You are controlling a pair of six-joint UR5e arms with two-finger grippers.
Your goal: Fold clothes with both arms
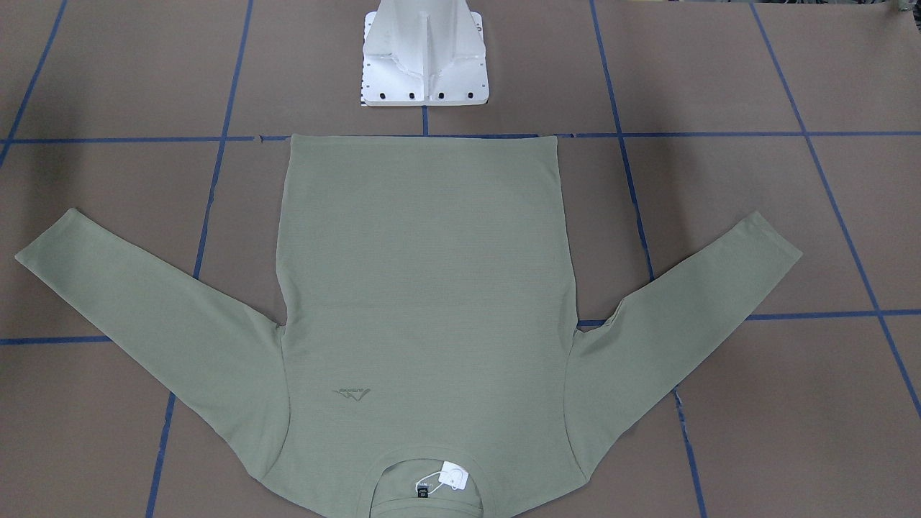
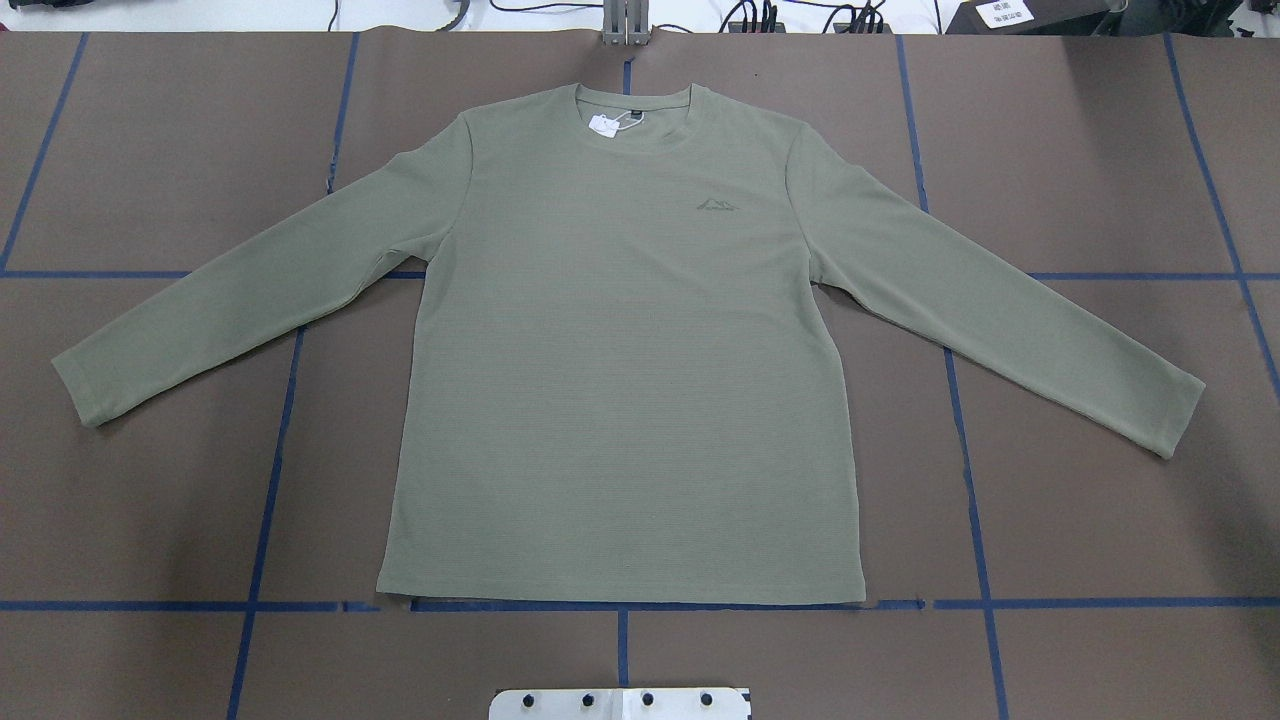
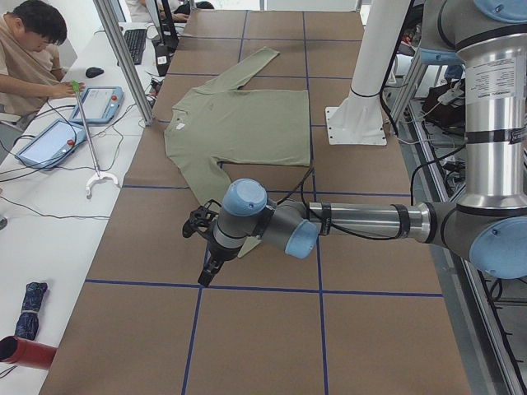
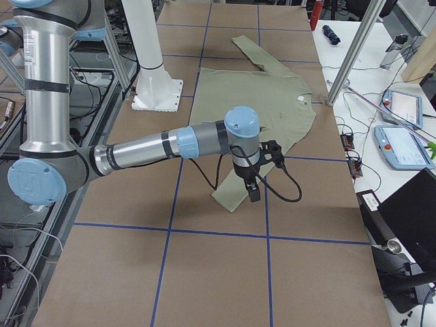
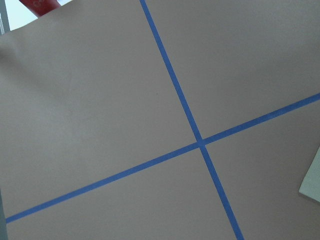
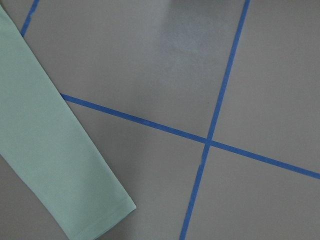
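The sage-green shirt [image 2: 620, 380] lies flat and face up on the brown table, both sleeves spread outward, with its neckline and white tag [image 1: 453, 475] on the side away from the robot. Neither arm shows in the overhead or front-facing view. Seen from the table's left end, my left gripper [image 3: 204, 278] hangs over the table by the near sleeve's end. Seen from the right end, my right gripper [image 4: 253, 192] hangs just beside the near sleeve's cuff [image 4: 230, 196]. I cannot tell whether either is open or shut. The right wrist view shows a sleeve cuff [image 6: 60, 175]; the left wrist view shows only a shirt corner [image 5: 312, 181].
Blue tape lines [image 2: 270, 480] grid the table. The white pedestal base [image 1: 424, 57] stands at the robot's side of the hem. A person [image 3: 33, 49] sits at a side bench with tablets [image 3: 103, 103]; a red object [image 3: 25, 352] lies there too.
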